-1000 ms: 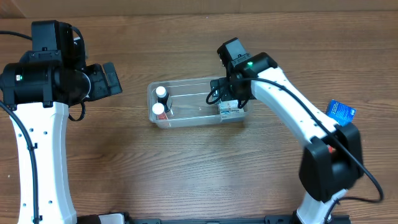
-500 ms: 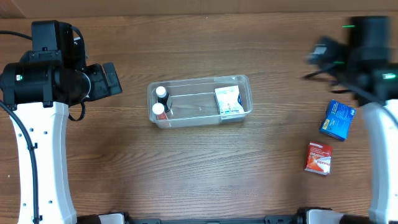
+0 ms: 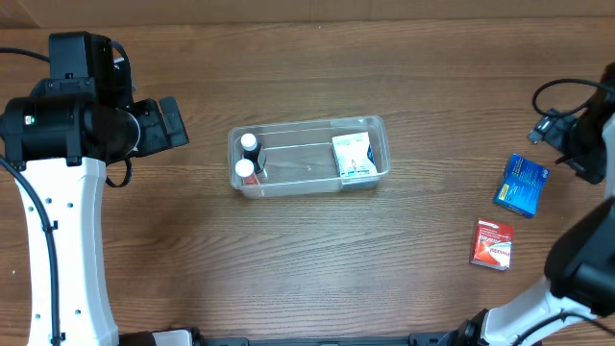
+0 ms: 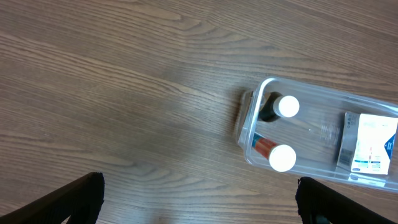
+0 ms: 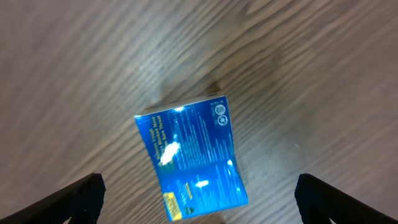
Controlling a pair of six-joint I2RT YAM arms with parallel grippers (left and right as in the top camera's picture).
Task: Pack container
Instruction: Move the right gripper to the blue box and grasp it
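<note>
The clear container [image 3: 307, 185] lies mid-table; it also shows in the left wrist view [image 4: 311, 177]. Two white-capped bottles [image 3: 248, 157] stand at its left end and a white box [image 3: 352, 155] lies at its right end. My right gripper [image 5: 199, 202] is open and empty, hovering above a blue box [image 5: 189, 157] at the far right of the table [image 3: 524, 185]. My left gripper [image 4: 199, 202] is open and empty, held high to the left of the container.
A red box [image 3: 493, 243] lies on the wood table just in front of the blue box. The right arm [image 3: 586, 144] sits at the table's right edge. The left arm [image 3: 67, 125] stands at the left.
My right gripper let go of the white box in the container's right end, then swung far right and now hovers over the blue box. The left arm has not moved.
</note>
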